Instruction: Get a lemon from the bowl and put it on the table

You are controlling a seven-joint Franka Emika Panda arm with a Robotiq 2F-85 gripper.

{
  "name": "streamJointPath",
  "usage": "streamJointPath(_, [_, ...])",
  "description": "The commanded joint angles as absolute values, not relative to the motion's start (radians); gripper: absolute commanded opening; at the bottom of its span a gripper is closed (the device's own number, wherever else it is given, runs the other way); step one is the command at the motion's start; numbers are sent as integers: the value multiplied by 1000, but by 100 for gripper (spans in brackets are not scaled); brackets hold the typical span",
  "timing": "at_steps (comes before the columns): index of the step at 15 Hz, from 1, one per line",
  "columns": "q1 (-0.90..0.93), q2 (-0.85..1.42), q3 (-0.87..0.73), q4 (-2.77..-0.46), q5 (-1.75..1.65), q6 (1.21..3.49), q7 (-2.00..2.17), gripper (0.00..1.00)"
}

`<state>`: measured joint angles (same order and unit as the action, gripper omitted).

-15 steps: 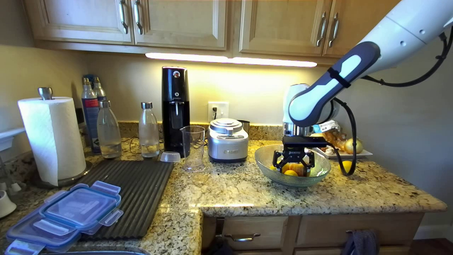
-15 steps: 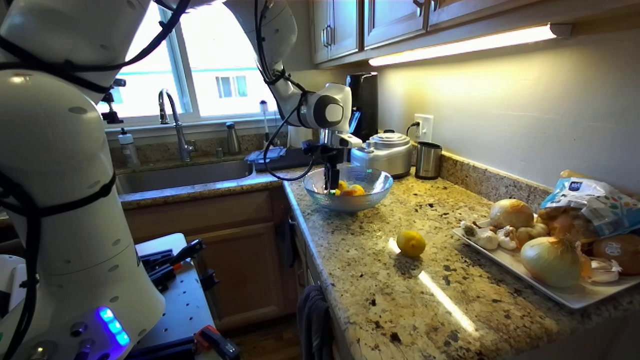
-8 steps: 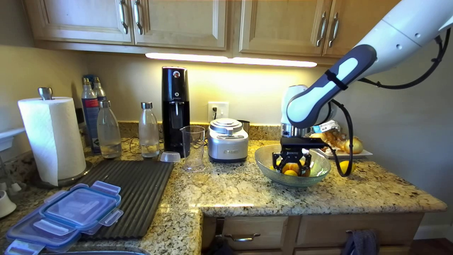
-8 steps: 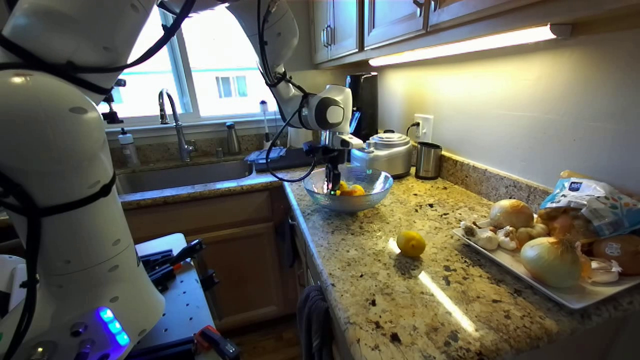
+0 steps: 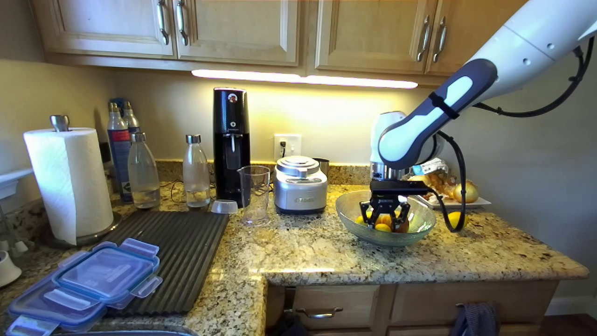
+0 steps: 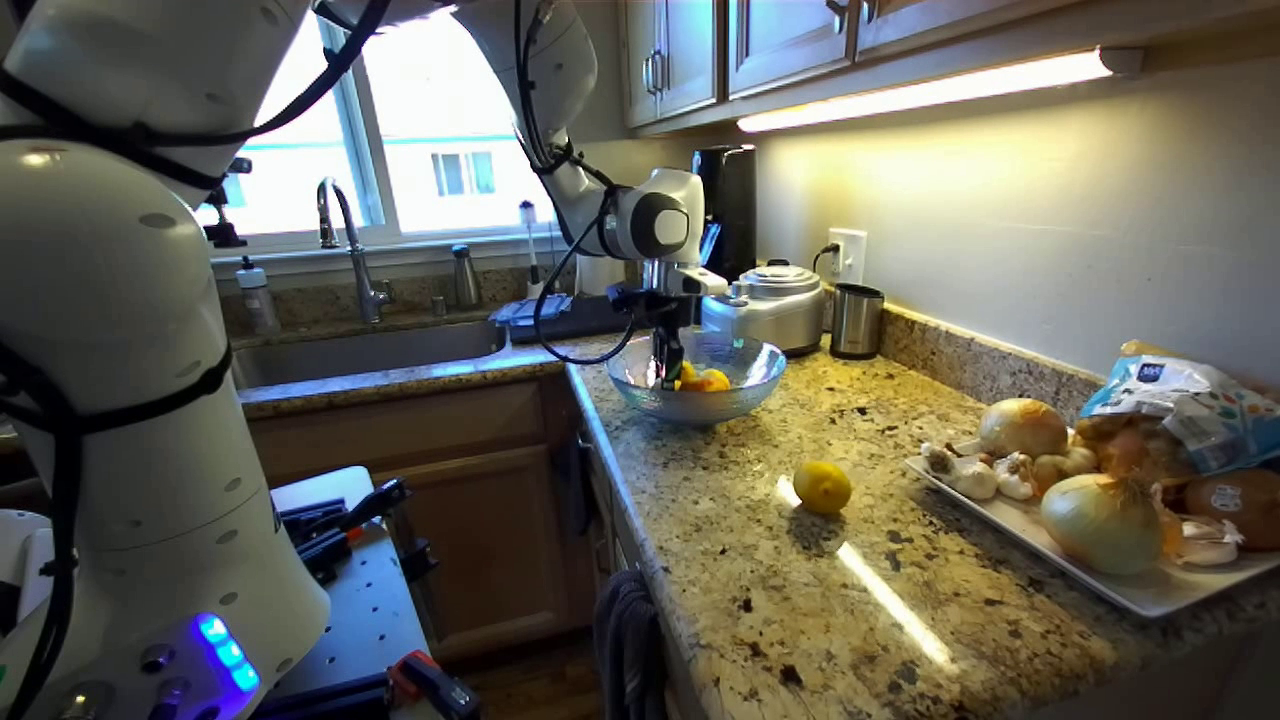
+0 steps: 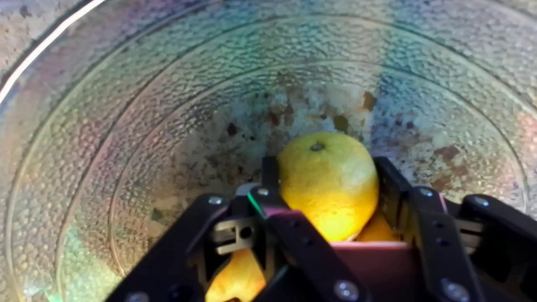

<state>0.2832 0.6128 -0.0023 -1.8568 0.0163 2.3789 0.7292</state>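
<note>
Low inside the clear glass bowl (image 7: 147, 105), my gripper (image 7: 326, 168) is shut on a lemon (image 7: 331, 188). Both fingers (image 7: 269, 170) press against its sides in the wrist view, with its stem end facing up and away. The held lemon (image 5: 383, 227) still sits in the bowl (image 5: 422, 228) among other fruit. Part of an orange-yellow fruit (image 7: 237, 279) shows behind the finger linkage, and another lies under the lemon. A separate lemon (image 6: 822, 487) rests on the granite table (image 6: 780, 620), outside the bowl.
A white plate (image 6: 1050, 570) with onions and garlic stands on the counter past the loose lemon. The steel cooker (image 5: 301, 186) is beside the bowl, with a clear pitcher (image 5: 255, 196) by it. The arm's cable (image 5: 461, 186) hangs near the loose lemon.
The gripper's fingers have come together around the lemon inside the bowl. The wrist has shifted slightly in an exterior view. The bowl and the loose lemon have stayed in place.
</note>
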Motion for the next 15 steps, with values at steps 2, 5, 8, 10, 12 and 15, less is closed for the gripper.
streamJointPath(2, [296,549,-1,-1895,7,2391,728,32])
streamJointPath(5, [299,505,5,-1908,4,2383,725,32])
streamJointPath(8, [296,450,10,-1919,3,2375,730,32])
streamJointPath(10, [299,414,-3,-1927,-18,2375,751,32])
streamJointPath(12, [301,378,-24,-1940,-54,2381,780,32])
streamJointPath(15, [296,332,-59,-1959,-123,2385,852,32])
